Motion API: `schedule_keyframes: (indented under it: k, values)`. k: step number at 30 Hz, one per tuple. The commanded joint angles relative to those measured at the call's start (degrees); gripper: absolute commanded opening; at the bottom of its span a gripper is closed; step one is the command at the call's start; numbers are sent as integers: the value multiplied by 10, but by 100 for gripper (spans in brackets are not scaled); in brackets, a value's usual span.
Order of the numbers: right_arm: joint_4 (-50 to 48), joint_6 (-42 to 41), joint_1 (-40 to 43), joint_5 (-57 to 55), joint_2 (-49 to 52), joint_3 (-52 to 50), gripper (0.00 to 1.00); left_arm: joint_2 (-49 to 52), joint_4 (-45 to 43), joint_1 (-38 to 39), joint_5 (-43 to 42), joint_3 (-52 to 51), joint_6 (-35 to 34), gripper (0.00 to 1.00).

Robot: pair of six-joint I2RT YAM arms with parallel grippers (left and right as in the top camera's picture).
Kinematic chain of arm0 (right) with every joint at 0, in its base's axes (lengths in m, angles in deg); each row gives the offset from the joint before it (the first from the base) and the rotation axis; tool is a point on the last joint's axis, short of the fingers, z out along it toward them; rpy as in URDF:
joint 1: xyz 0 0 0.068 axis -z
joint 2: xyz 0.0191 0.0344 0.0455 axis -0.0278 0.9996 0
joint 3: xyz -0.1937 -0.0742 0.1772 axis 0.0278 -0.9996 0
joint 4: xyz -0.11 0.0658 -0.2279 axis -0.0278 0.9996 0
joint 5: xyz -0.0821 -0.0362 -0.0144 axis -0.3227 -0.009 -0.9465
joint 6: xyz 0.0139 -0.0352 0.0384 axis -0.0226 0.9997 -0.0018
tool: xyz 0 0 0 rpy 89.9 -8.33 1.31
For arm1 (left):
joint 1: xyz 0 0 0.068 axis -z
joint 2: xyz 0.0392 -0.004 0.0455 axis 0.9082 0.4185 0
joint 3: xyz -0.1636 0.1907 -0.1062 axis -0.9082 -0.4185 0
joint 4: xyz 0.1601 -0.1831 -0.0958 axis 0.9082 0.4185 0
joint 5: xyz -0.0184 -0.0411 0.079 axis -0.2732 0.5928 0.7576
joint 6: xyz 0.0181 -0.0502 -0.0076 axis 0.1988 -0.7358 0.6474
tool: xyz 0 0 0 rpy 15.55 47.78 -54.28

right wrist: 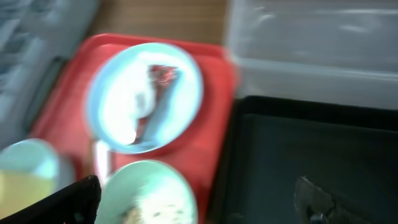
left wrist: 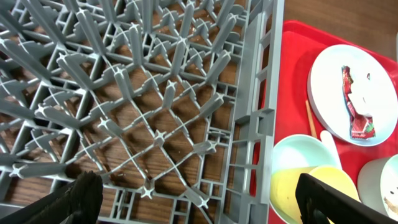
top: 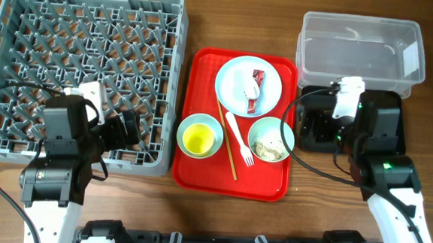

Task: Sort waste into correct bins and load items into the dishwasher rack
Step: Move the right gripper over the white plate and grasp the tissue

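The grey dishwasher rack [top: 84, 68] fills the left. A red tray [top: 273, 187] holds a pale plate [top: 234, 76] with a red wrapper [top: 255, 90] and a white tissue [top: 244, 85]. It also holds a mint bowl [top: 185, 124] with a yellow cup [top: 198, 139], a second mint bowl [top: 260, 130] with rice scraps [top: 270, 148], a white fork [top: 238, 136] and a chopstick [top: 226, 141]. My left gripper [top: 128, 130] [left wrist: 199, 205] is open and empty over the rack's front right corner. My right gripper [top: 318, 128] [right wrist: 193, 202] is open and empty over the black tray [top: 389, 102], beside the clear tub [top: 360, 47].
The left wrist view shows the rack's pegs [left wrist: 155, 93], the plate [left wrist: 329, 68] with the wrapper [left wrist: 354, 106] and the yellow cup [left wrist: 305, 193]. The blurred right wrist view shows the plate [right wrist: 118, 93], the scraps bowl [right wrist: 149, 193], the black tray [right wrist: 298, 149] and the tub [right wrist: 311, 50].
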Motion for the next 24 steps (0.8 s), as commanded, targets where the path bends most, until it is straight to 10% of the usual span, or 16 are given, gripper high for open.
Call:
schedule_keyframes:
  k: [1,24]
  values:
    - [-3,1,1,81,4,16,100,0,0,-3,2,11,-1,100]
    - [92,-33,-45,8,164,252,100,7,-1,-4,2,30,-5,100]
